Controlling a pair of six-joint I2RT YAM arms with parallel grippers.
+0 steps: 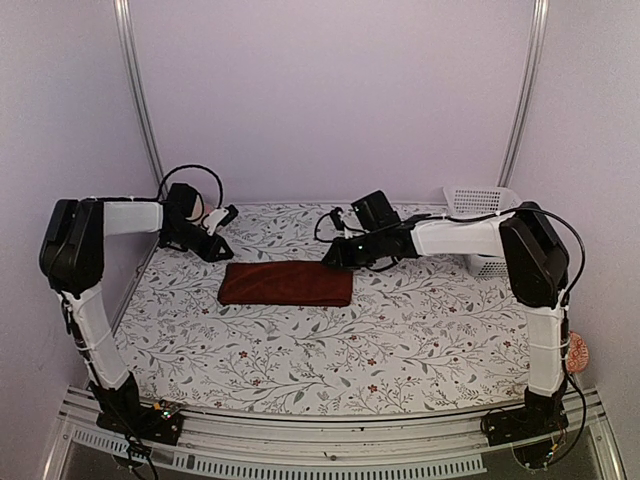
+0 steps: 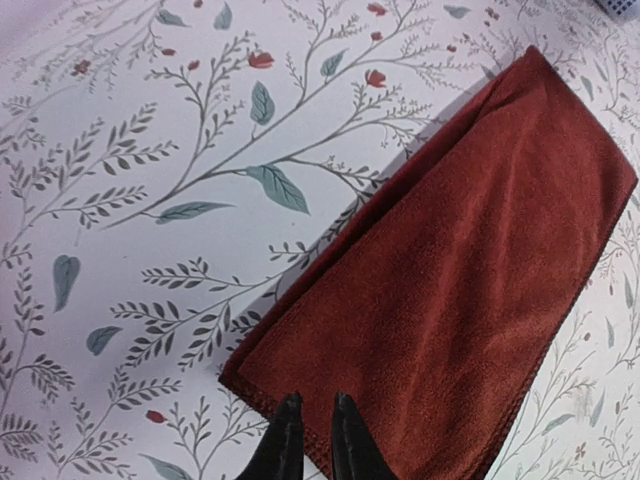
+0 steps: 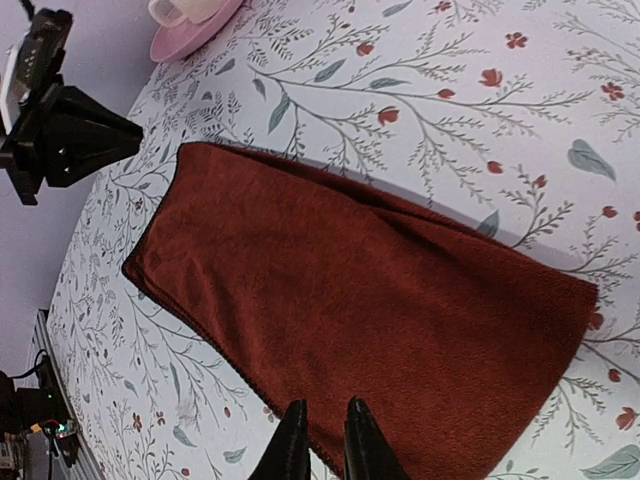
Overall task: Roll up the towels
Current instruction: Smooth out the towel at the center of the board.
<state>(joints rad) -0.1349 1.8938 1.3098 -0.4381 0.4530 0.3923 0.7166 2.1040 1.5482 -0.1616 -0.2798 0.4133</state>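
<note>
So the biggest thing here is the counter [image 1: 400, 340], covered edge to edge in a white floral cloth. Two arms are bolted at the near edge: the left arm [image 1: 85, 300] reaches up the left side and the right arm [image 1: 545, 330] up the right, and both bend in toward the middle.

There's one maroon towel [image 1: 286, 284] that I can see. It's folded flat into a long rectangle a bit left of centre toward the back, not rolled, and its top shows almost in full from overhead.

One white laundry basket [image 1: 482, 200] sits in the back right corner, well apart from the towel and partly behind the right arm. One pink dish [image 3: 185, 35] with something pale on it is off past the towel's left end, near the left wrist. I can't tell what the pale thing is.

The left fingers [image 2: 288, 440] hang over the towel's left end, drawn in close with just a sliver between the tips and nothing in them. The right fingers [image 3: 292, 440] are the same, nearly together and empty, over the towel's edge at its right end.
</note>
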